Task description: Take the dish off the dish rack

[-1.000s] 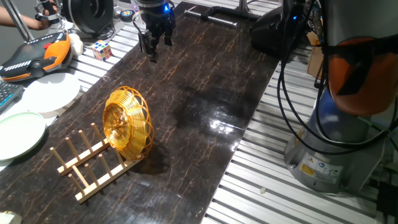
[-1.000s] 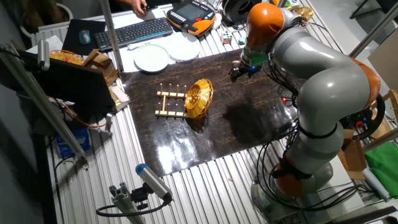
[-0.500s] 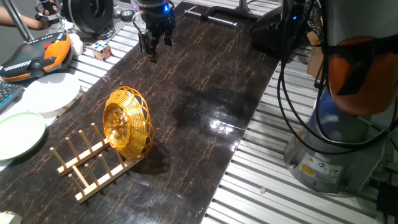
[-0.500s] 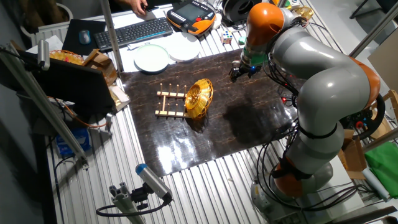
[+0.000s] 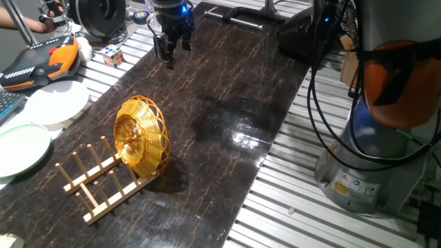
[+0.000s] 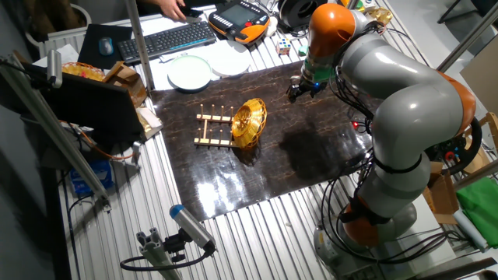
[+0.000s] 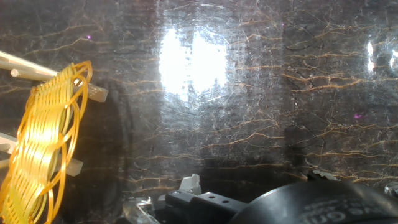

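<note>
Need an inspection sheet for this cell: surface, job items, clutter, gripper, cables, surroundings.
Surface: dark marbled mat on a slatted metal table, glare patches.
Job's things: golden wire dish standing on edge at one end of the wooden dish rack; other slots unfilled.
Clutter: white plate, pale green plate, puzzle cube, keyboard, orange pendant.
Gripper: gripper at the mat's far end, apart from the dish, holding nothing; jaws open.
Cables: black bundle by the robot base.
Surroundings: someone's hand near the keyboard.
</note>
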Controlling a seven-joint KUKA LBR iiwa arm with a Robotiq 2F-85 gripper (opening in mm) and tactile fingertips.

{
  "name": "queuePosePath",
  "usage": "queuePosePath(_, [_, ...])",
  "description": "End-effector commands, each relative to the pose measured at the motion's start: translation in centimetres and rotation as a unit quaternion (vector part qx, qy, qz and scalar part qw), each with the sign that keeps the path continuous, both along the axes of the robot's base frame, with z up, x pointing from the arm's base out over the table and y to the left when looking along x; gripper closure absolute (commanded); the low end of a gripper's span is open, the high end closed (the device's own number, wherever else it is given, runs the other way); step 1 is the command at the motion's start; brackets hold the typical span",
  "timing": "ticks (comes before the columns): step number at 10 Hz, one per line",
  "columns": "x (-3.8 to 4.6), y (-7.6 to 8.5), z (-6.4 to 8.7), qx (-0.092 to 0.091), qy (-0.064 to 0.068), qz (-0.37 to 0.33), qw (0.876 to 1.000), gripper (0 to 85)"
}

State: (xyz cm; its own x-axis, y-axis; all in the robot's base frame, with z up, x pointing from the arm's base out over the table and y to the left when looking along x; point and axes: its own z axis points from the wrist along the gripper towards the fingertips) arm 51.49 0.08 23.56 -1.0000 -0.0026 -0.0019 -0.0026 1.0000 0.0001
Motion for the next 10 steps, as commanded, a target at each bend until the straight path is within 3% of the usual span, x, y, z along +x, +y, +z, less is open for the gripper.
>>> queuePosePath(1, [0.00, 0.00, 0.03, -0.055, 0.096, 0.045, 0.993, 84.3])
queuePosePath(10, [-0.01, 0.00, 0.02, -0.055, 0.093, 0.049, 0.993, 84.3])
